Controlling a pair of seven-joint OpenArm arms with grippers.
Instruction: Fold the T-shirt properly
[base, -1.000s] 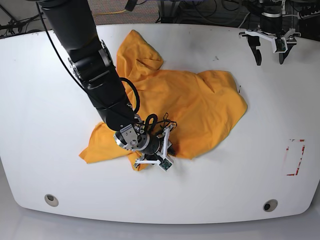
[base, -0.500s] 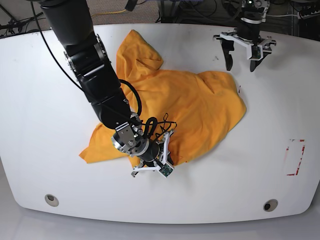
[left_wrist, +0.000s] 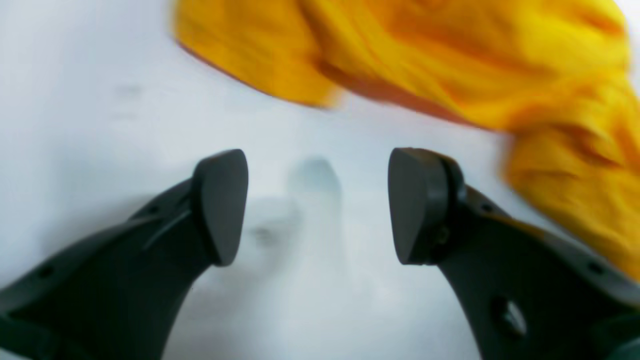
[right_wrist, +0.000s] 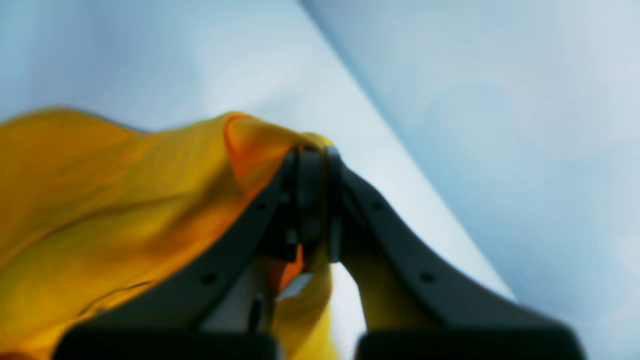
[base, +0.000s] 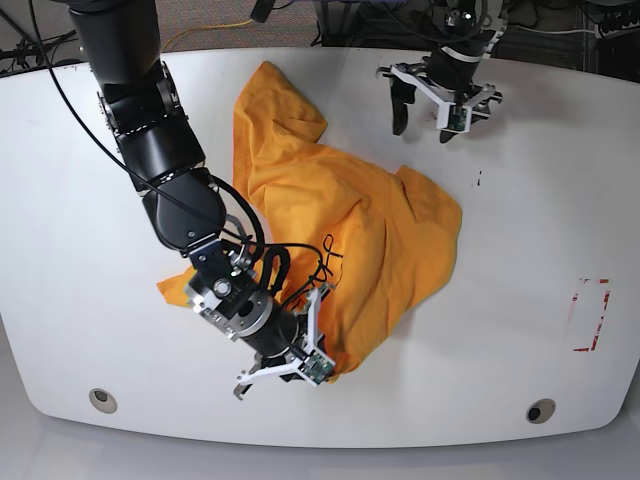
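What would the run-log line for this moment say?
right gripper: shut on T-shirt edge | left gripper: open, above table, beside shirt | shirt: crumpled, unfolded

Crumpled orange-yellow T-shirt (base: 330, 215) lies mid-table, one edge lifted.

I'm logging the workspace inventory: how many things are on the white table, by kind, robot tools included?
T-shirt, orange-yellow: 1
Robot tool: 2, the left tool open over the table, the right tool shut on the T-shirt
Red tape mark: 1
Total: 4
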